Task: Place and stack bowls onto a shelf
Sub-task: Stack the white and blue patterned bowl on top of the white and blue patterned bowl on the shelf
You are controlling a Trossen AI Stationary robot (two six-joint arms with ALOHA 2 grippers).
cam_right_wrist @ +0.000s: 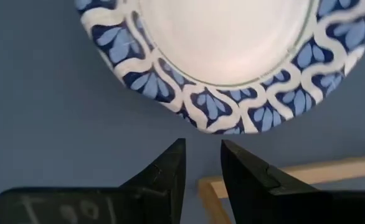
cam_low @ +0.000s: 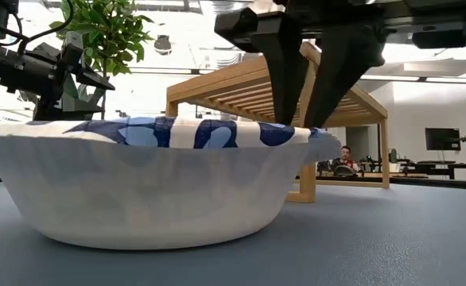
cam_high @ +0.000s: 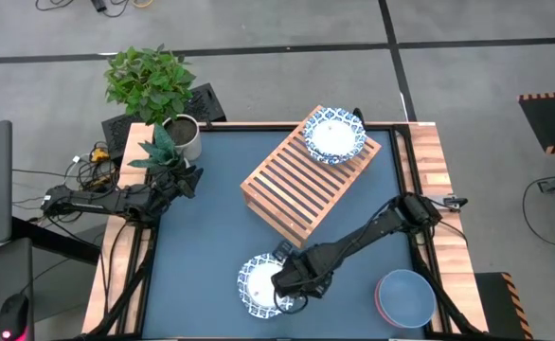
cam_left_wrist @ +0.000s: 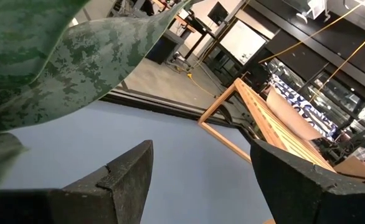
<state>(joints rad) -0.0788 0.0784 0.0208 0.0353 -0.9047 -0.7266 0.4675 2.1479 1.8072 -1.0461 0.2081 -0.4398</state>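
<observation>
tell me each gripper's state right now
left gripper: open, holding nothing, parked by the plants.
right gripper: fingers astride the patterned bowl's rim; grip cannot be told.

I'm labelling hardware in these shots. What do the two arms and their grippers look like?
Both arms are dark, nearly black, built of slim jointed segments with black cables running along them. The left gripper ends in two broad, wedge-shaped matte black fingers. The right gripper has the same dark tapered fingers, with faint scratched lettering on the body below them.
</observation>
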